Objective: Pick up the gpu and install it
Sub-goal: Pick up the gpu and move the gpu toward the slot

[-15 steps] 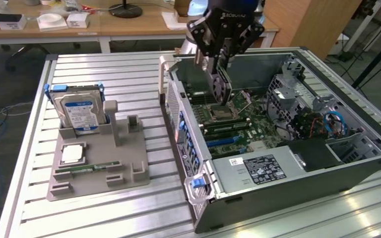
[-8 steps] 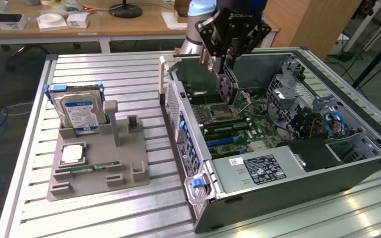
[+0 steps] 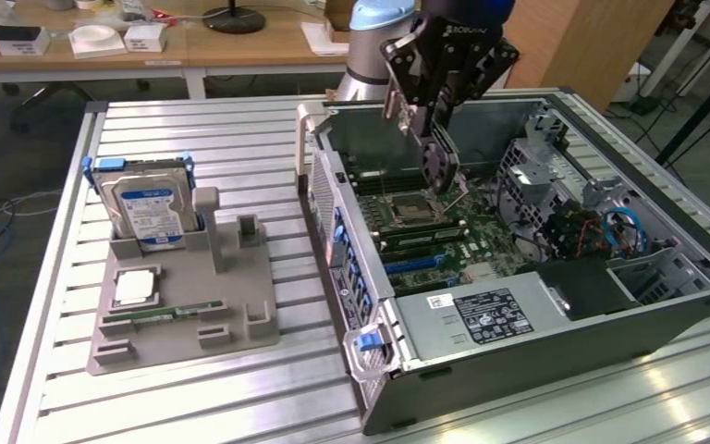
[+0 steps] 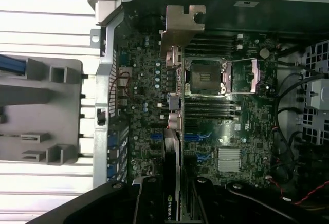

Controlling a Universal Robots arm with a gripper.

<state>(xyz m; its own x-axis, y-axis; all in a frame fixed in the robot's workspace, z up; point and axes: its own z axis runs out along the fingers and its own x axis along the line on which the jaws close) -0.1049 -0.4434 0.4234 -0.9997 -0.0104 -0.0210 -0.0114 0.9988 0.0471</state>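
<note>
My arm (image 3: 358, 83): silver-grey tube, pale blue cap (image 3: 380, 14) on joint. My gripper (image 3: 427, 116): black body, white lettering (image 3: 466, 32) across front, reading ROBOTIQ. My fingers (image 3: 405, 69): black linkage bars, flat plates, round pivot pins, small holes along edges. Wrist view: same fingers glossy black, rounded shoulders, light glinting off upper edges.

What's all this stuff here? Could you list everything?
table: one, silver slats, under everything
case: one, dark grey, open, on the table
motherboard: one, green, inside the case
holder: one, grey, beside the case at the exterior view's left
hard drive: one, silver with blue-white label, upright in the holder
chip: one, silver, flat on the holder
memory stick: one, green, lying in the holder
gpu: one, black with silver bracket, over the motherboard
arm: one, grey-blue, behind the case
gripper: one, black, shut on the gpu
</note>
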